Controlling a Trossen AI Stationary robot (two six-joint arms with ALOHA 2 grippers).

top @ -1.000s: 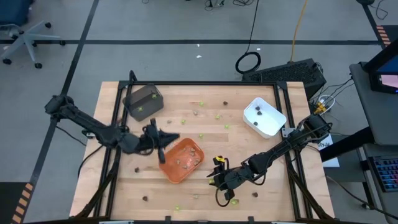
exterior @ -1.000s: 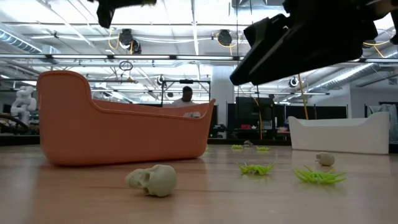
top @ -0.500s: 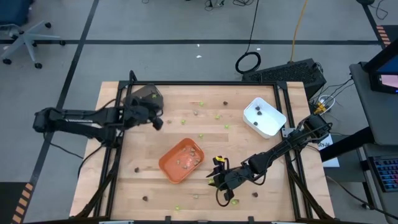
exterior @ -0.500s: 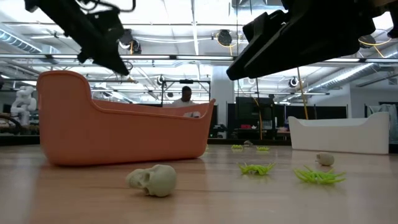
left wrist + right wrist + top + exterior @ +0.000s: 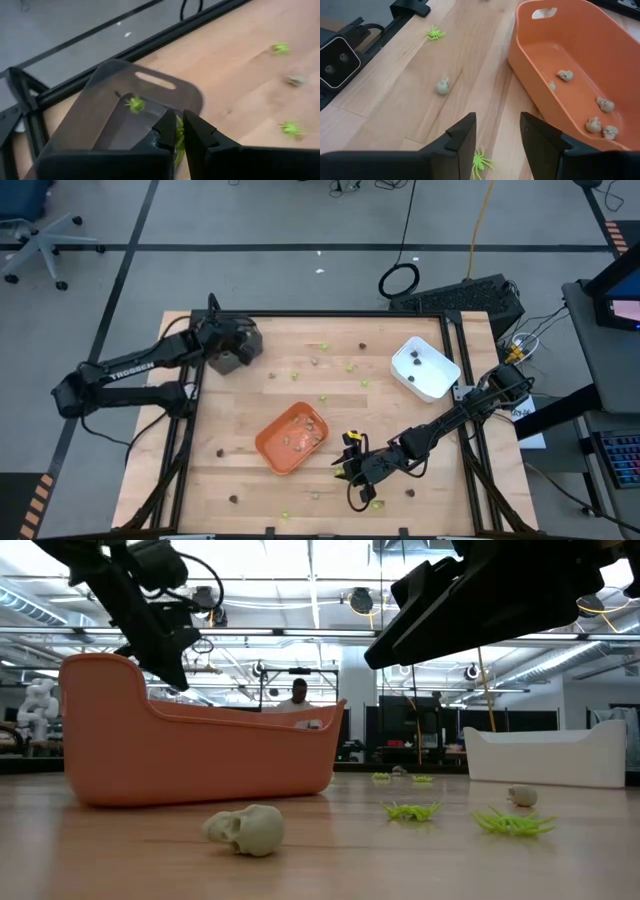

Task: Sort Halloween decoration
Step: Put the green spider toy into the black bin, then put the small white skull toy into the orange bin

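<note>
My left gripper point(image 5: 179, 116) is over the dark grey tray point(image 5: 232, 343) at the far left, with a lime-green spider point(image 5: 178, 142) in the narrow gap between its fingers. Another green spider point(image 5: 134, 104) lies in that tray. My right gripper point(image 5: 497, 131) stands open low over the table near its front edge, just right of the orange tray point(image 5: 291, 437). A green spider point(image 5: 480, 162) lies on the wood below its fingers. Tan skulls point(image 5: 565, 75) lie in the orange tray. A loose skull point(image 5: 442, 86) and another spider point(image 5: 435, 33) lie on the table beyond. My left gripper pinches the lime-green spider point(image 5: 177, 135) between its two fingers, which slant down from the table's left side. The fingers hide most of it. It is over the inside of the dark grey tray; whether it touches the tray floor I cannot tell.
A white tray point(image 5: 424, 368) stands at the far right. Small green pieces point(image 5: 350, 365) and brown pieces point(image 5: 363, 346) are scattered over the far middle of the table, and others lie near the front edge point(image 5: 233, 499). A black frame point(image 5: 330, 314) rims the table.
My left gripper has swung from beside the orange tray's left end toward the table's far-left corner, turning as it went, and now stands over the dark grey tray. My right gripper has kept still.
</note>
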